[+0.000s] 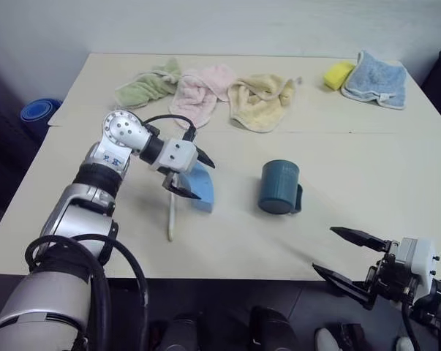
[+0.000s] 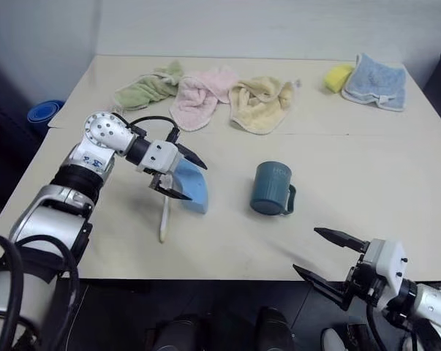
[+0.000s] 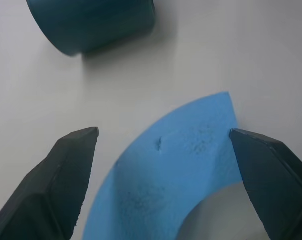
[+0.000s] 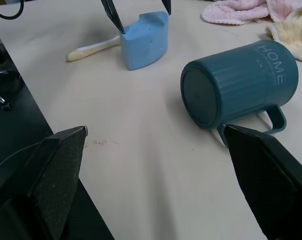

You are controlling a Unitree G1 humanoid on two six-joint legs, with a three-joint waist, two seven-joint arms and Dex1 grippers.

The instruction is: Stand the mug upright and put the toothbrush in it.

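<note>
Nearest of all, low at the table's front edge, the right gripper point(image 1: 352, 259) hangs with its two black fingers spread wide and nothing between them, aimed across the tabletop toward the mug point(image 1: 279, 187). The mug is not upright: it lies on its side near the middle of the beige table point(image 1: 396, 183), its flat base turned toward that right gripper, its small loop handle point(image 4: 276, 117) down by the table surface, and the word HOME showing along its ribbed wall in the right wrist view. Well off to the mug's left, the left gripper point(image 1: 189, 172) hovers over a light-blue curved sponge point(image 1: 201, 186), its fingers also wide apart and holding nothing; from the left wrist view the sponge sits between the two fingertips, though I cannot tell whether they touch it. The toothbrush point(image 1: 172, 216) lies flat on the table just beside the sponge, running from behind it toward the front edge, with its pale end pointing at the edge. Along the far side of the table lie a green cloth point(image 1: 148, 84), a pink cloth point(image 1: 202, 89) and a yellow cloth point(image 1: 262, 101) bunched in a row, and farther right a small yellow sponge point(image 1: 338, 74) next to a blue cloth point(image 1: 377, 80).
</note>
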